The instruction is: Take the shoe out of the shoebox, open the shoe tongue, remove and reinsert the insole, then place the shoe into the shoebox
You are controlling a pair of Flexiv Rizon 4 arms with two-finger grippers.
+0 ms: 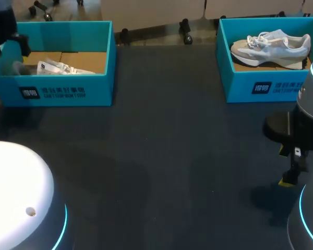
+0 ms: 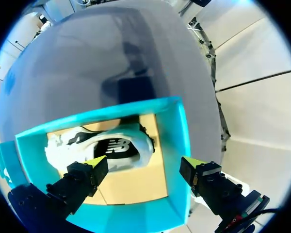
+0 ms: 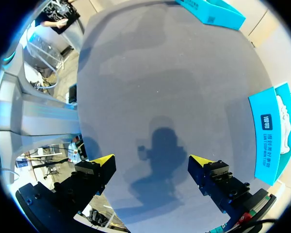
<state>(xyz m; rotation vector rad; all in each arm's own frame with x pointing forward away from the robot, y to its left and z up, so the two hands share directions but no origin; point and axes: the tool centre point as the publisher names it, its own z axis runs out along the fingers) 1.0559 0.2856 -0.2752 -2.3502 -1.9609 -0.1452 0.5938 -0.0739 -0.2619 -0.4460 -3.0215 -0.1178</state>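
A white shoe (image 2: 102, 148) with a dark logo lies on its side on the cardboard floor of the left teal shoebox (image 1: 68, 88); in the head view the shoe (image 1: 60, 66) shows just over the front wall. My left gripper (image 2: 145, 164) hangs open above this box (image 2: 179, 141), one fingertip (image 2: 98, 164) over the shoe, touching nothing. My left arm (image 1: 8, 31) enters at the far left corner. My right gripper (image 3: 153, 167) stands open over bare table, and its yellow tip (image 1: 287, 181) shows at the right edge.
A second teal shoebox (image 1: 261, 86) at the back right holds a grey and white sneaker (image 1: 271, 46); the same box (image 3: 269, 133) lies beside my right gripper. The dark table (image 1: 172, 156) stretches between the two boxes.
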